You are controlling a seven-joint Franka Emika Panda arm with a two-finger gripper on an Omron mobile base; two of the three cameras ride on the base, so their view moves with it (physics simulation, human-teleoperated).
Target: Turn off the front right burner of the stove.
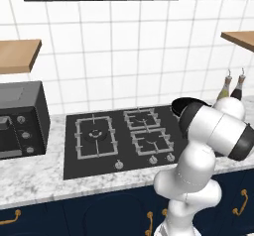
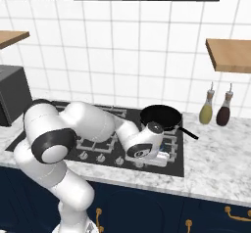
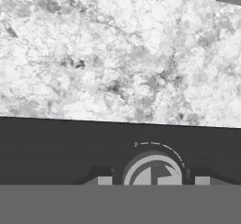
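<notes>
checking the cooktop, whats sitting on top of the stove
A black frying pan sits on the right rear grate of the stove. The other grates in view are bare, but the arm covers the stove's front right part, so what's there can't be seen.

Light was even and fairly bright in both base views, with no clear source; the tiled wall (image 1: 124, 56) read pale and flat, and the arm (image 2: 88, 124) showed only soft shading and a faint shadow on the stove (image 1: 99, 150). Edges were slightly soft and jagged from rendering, without motion blur or bending at the frame borders. The hand view was grey and low in contrast, its marble counter (image 3: 117, 53) mottled but sharp, the knob (image 3: 153, 170) crisp, with no glare.
</notes>
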